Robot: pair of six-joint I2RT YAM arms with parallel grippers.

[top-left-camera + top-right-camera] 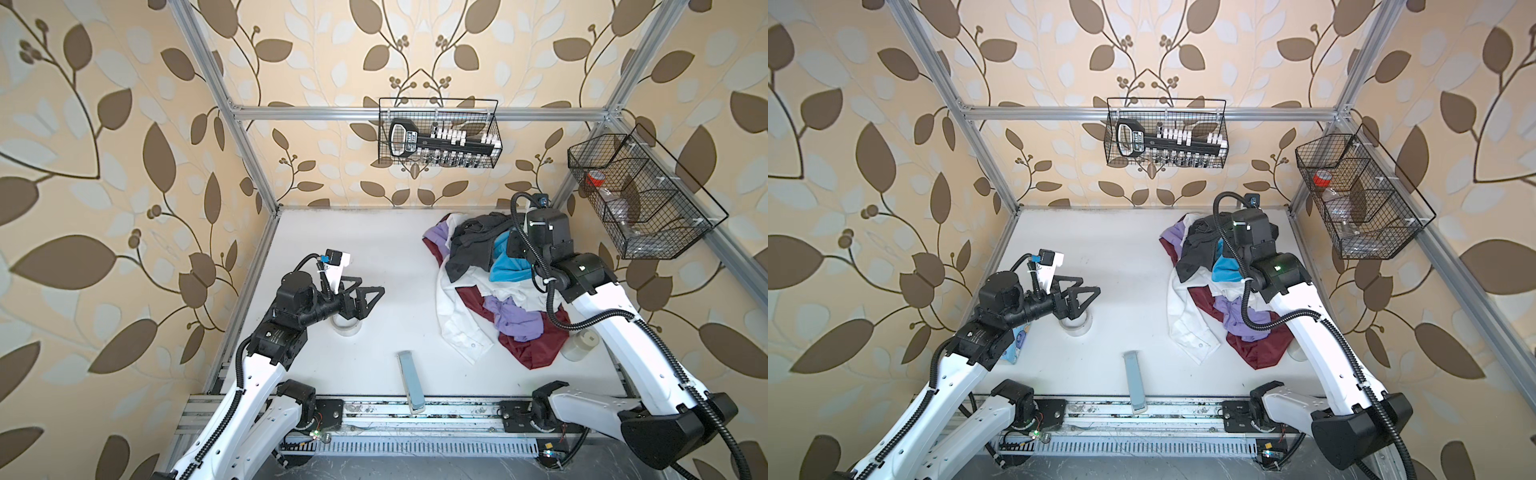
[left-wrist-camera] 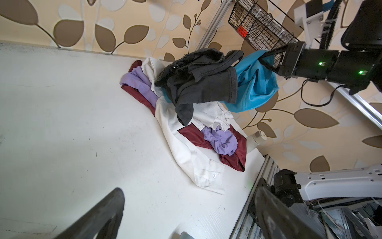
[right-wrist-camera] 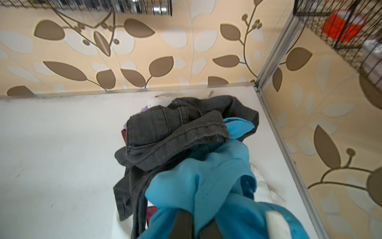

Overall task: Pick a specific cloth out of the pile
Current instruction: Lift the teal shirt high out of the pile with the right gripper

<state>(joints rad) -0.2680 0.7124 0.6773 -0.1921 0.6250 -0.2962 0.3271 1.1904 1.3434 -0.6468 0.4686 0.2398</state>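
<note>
A: Lighting? Bright, even, diffuse; soft shadows under both arms on the matte white tabletop (image 1: 374, 257).

B: Faults? Wide-angle bowing at top-view edges; right wrist foreground, turquoise-blue knit cloth (image 3: 206, 186), blurred.

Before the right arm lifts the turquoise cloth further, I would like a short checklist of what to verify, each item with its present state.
1. Right tool shut on the turquoise cloth: ok.
2. Cloth free of other garments: not ok; the dark grey denim lies draped over it.
3. Cloth fully off the pile: cannot tell; its lower end is hidden.
4. Left tool away from the pile: ok, open and holding nothing.
5. White bottle apart from the lifted cloth: ok.
</note>
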